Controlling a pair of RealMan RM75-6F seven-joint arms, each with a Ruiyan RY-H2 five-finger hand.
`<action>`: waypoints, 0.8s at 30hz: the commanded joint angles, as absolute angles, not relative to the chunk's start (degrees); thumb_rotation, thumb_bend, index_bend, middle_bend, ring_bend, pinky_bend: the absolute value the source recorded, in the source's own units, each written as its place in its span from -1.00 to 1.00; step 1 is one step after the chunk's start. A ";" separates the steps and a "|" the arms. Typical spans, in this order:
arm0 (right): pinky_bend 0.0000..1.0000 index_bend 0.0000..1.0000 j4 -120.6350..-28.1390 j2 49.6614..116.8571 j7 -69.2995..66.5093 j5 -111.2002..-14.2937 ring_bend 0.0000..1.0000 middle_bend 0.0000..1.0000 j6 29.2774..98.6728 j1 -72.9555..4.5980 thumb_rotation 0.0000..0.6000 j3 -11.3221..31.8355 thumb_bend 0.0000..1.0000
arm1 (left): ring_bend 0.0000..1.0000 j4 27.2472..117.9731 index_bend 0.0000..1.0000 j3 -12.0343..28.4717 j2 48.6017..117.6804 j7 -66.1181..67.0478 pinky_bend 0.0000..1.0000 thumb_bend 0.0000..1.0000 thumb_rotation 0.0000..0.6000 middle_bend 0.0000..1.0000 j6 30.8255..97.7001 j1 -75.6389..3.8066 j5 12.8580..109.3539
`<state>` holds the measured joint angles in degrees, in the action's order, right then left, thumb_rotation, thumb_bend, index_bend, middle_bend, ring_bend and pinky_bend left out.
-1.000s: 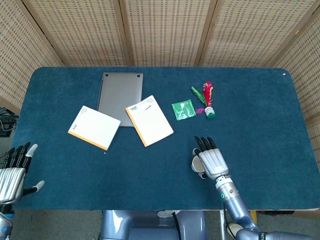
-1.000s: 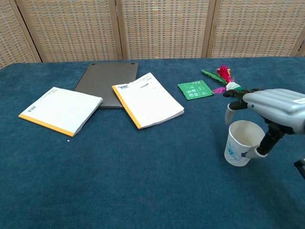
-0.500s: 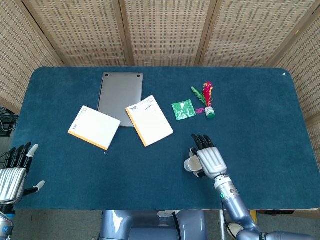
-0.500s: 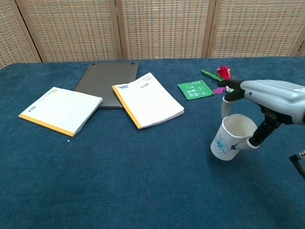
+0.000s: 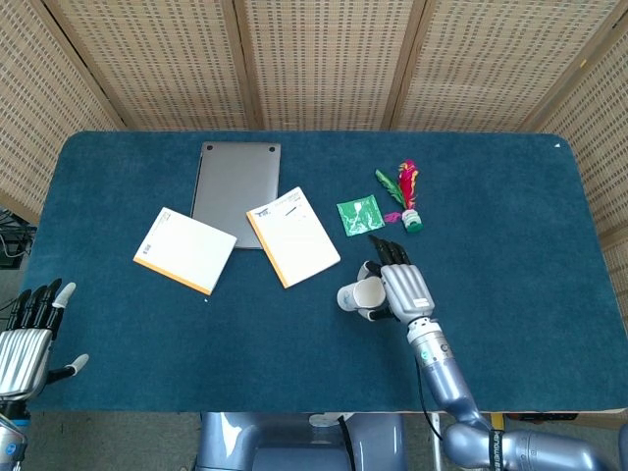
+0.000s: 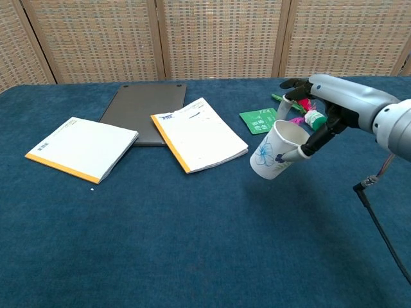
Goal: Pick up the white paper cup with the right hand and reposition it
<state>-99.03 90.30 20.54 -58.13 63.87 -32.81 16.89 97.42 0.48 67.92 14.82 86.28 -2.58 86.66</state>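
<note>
My right hand [image 6: 327,106] [image 5: 400,287] holds the white paper cup [image 6: 276,151] [image 5: 355,296] by its rim, lifted off the blue table and tilted to the right. The cup has a blue flower print on its side. In the chest view it hangs just right of the open booklet [image 6: 198,133] and in front of the green packet [image 6: 260,120]. My left hand [image 5: 27,339] rests at the table's near left corner, fingers spread and holding nothing; only the head view shows it.
A closed grey laptop [image 5: 235,191] lies at the back left with two orange-edged booklets [image 5: 184,249] in front of it. A feathered shuttlecock [image 5: 409,196] lies behind my right hand. Wicker screens [image 5: 324,59] stand behind the table [image 5: 510,245].
My right hand has raised the cup off the table and carried it left and away from me, tilting it further. The left hand has stayed put.
</note>
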 commanded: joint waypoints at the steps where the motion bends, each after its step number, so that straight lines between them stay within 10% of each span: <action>1: -1.00 -0.03 -98.22 91.52 18.89 -54.54 -1.00 -0.83 62.76 -33.58 1.00 18.25 -0.45 | -1.00 97.32 -1.00 0.53 68.02 14.92 -1.00 -0.73 1.00 -1.00 86.12 -2.67 86.53; 24: -1.00 -0.05 -87.43 96.15 18.26 -45.43 -1.00 -1.00 61.64 -36.28 1.00 18.26 -0.40 | -1.00 96.57 -1.00 0.14 69.90 19.08 -1.00 -0.73 1.00 -1.00 86.48 -2.74 87.36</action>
<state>-87.56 96.52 17.50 -45.36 61.23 -36.23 18.68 96.57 0.14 69.89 19.09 86.48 -2.74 87.35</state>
